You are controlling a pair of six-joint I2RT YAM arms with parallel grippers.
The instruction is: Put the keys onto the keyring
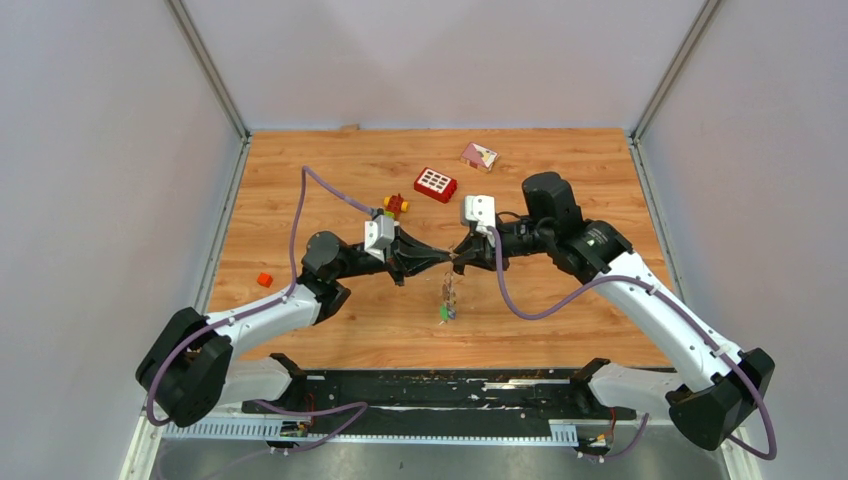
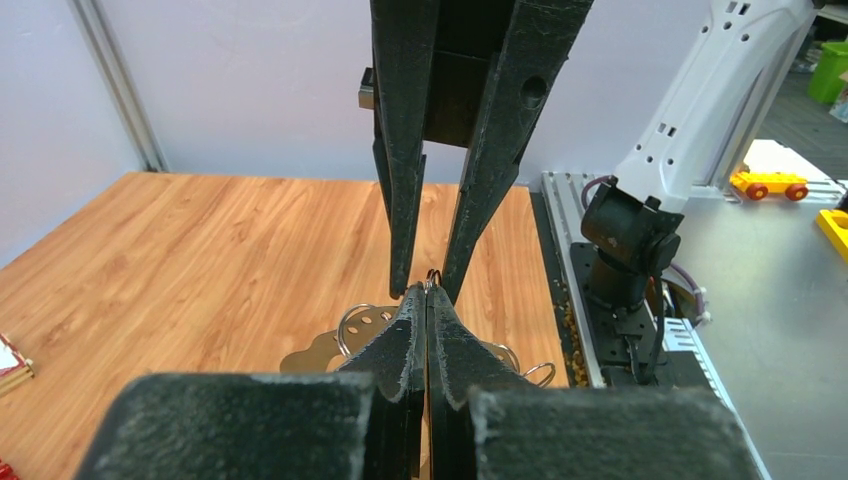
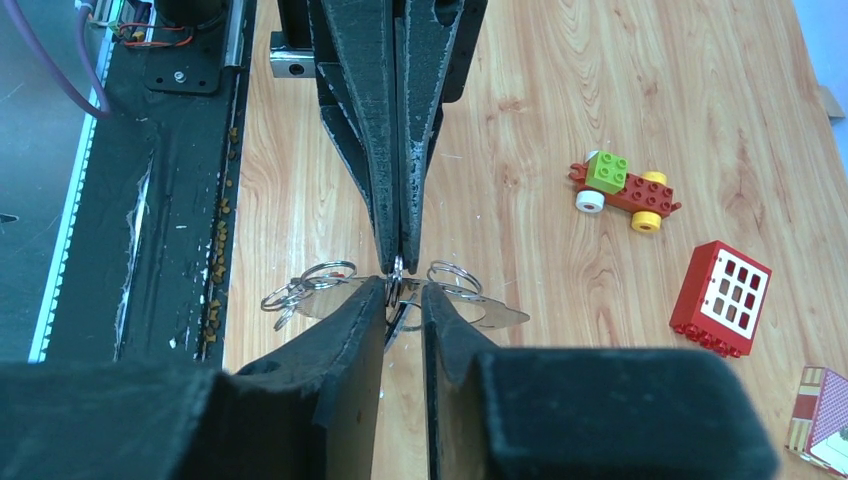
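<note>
Grey, thin metal keyring [image 2: 433,276] is up in the air on the near side of the red brick with white squares [image 1: 436,184]. It's pinched by the left gripper [image 2: 427,305], whose fingers are pressed tight together. Tiny silvery keys [image 1: 447,298] dangle straight below the ring. The right gripper [image 3: 404,295] faces it nose to nose, jaws narrowly apart and straddling the wire, with no contact I can make out. The wire lies dead ahead between its tips, so the right arm looks best placed to act.

Red brick [image 1: 435,184], toy car [image 1: 396,205], red cube [image 1: 264,279], pink box [image 1: 479,155].
</note>
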